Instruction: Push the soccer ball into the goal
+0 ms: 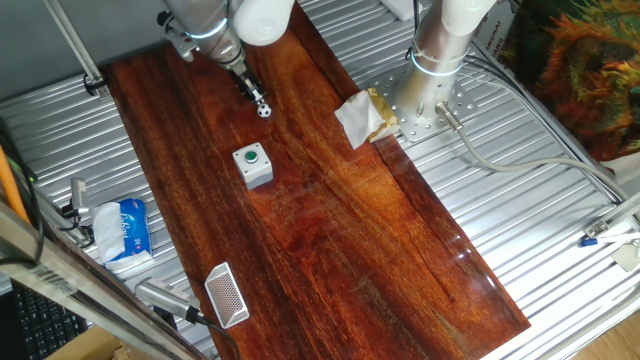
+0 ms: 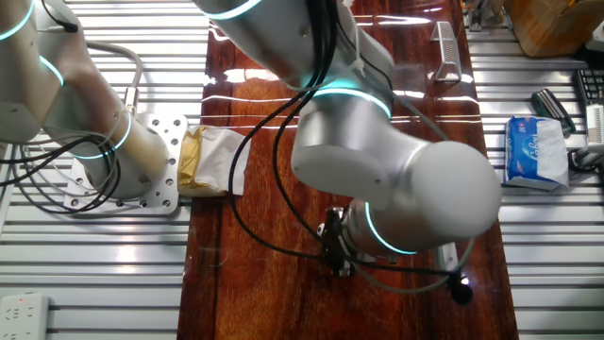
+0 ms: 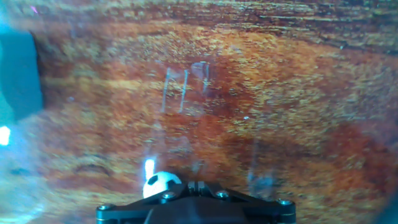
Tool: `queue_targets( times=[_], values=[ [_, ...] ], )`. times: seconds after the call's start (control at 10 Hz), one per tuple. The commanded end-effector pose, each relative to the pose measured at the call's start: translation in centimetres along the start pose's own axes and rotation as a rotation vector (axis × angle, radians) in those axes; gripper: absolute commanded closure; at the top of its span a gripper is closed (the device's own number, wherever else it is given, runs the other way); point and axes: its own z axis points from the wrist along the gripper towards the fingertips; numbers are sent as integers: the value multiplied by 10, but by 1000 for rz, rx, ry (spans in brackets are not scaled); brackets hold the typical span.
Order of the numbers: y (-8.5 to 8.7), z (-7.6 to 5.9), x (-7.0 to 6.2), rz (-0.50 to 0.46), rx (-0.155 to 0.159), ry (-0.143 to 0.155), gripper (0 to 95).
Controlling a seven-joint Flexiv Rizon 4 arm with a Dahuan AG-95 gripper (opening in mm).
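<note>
The soccer ball (image 1: 263,110) is a tiny white ball with black patches on the dark wooden board, near its far end. My gripper (image 1: 255,96) stands right behind it, fingers pressed together and holding nothing. In the hand view the ball (image 3: 160,184) sits just left of my shut fingertips (image 3: 193,185), touching or nearly touching them. The goal (image 1: 227,295) is a small white mesh frame at the near left edge of the board, far from the ball. It also shows in the other fixed view (image 2: 445,52). There the arm hides the ball.
A grey box with a green button (image 1: 253,165) stands on the board between ball and goal. A crumpled paper bag (image 1: 362,118) lies at the board's right edge by the arm's base (image 1: 430,75). A blue tissue pack (image 1: 125,228) lies left of the board.
</note>
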Motion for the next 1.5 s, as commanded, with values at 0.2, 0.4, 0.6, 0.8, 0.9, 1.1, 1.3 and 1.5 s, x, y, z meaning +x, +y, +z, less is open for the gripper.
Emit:
queue_targets(
  times=[0.2,0.4,0.6,0.8,0.9,1.1,1.3,1.5],
  values=[
    [35,1,-7,87,-8,-14,950],
    [51,3,-10,117,-12,-22,950],
    [69,5,-11,173,-30,-28,950],
    [80,8,-14,201,-19,-30,950],
    [80,7,-13,196,-18,-28,950],
    [77,4,-9,125,52,-30,950],
    [76,2,-6,36,145,-37,950],
    [79,0,-3,31,152,-54,950]
  ],
)
